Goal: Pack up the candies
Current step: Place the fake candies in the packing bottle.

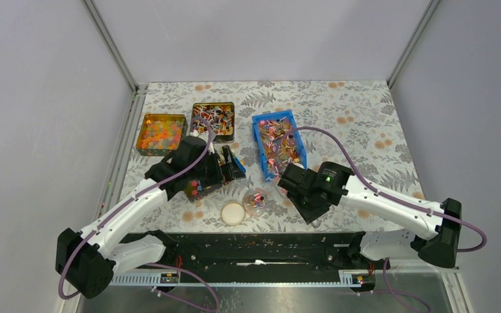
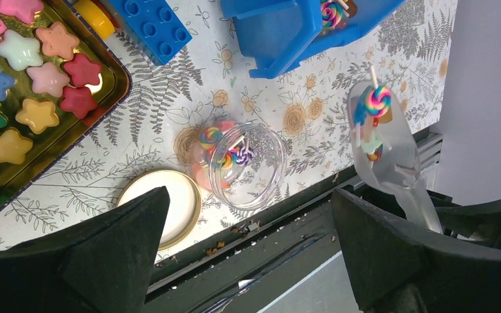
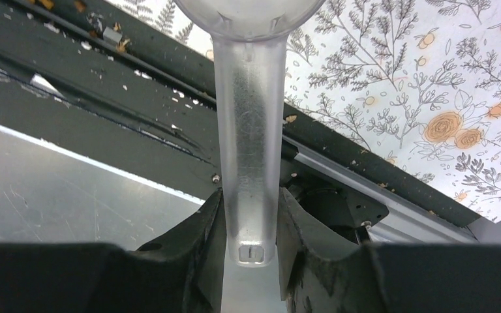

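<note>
Floral table; candy stick along scoop

No text, label, brand, number or sign can be read in any of the three views.

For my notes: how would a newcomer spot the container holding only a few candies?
On the flowered table, look at the middle of the near edge. A small jar stands there with a few candies inside. Unlike the blue bin and tins behind, it is round and clear, its cream lid lying beside it.
</note>
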Motion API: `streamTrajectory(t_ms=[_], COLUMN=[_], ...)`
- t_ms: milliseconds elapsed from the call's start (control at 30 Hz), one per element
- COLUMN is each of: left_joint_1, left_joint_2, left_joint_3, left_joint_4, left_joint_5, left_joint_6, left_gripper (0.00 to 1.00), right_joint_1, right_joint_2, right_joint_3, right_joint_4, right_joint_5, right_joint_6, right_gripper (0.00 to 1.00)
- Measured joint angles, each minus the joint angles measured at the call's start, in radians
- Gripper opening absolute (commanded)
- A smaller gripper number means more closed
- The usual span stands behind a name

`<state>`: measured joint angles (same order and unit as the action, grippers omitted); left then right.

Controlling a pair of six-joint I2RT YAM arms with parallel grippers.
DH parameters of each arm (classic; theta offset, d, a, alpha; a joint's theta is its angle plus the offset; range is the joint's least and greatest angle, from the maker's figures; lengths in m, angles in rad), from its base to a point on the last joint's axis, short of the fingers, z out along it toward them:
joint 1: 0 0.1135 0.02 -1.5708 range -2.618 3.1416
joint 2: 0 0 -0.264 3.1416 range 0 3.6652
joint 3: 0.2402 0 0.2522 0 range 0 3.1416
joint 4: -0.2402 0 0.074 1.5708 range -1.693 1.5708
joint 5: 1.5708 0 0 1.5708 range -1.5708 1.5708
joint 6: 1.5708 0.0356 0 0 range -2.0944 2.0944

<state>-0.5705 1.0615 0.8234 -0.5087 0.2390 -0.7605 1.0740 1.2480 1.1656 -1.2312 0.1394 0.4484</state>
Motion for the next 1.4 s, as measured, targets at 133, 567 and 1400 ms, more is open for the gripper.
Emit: streamTrajectory(t_ms=[133, 567, 1400], left_joint_1=[0.0, 0.0, 0.0], left_joint_2=[-0.026, -0.045, -0.045], left_joint_3=[-0.004, -0.016, -0.016], left_joint_4=[-0.002, -0.028, -0.03], left_joint_5=[-0.01, -0.033, -0.043], left_joint_6=[-0.001, 0.0, 0.003], left_gripper=[0.99, 0.99, 0.99], right_joint_1=[0.045, 0.172, 0.183], right_joint_2=[-0.003, 0.006, 0.174], right_joint_3=[0.001, 0.026, 0.101], right_joint_4=[-0.023, -0.054, -0.106], right_joint_5=[-0.002, -0.01, -0.115], right_joint_6=[0.005, 0.025, -0.016], right_gripper=[0.0, 0.0, 0.0])
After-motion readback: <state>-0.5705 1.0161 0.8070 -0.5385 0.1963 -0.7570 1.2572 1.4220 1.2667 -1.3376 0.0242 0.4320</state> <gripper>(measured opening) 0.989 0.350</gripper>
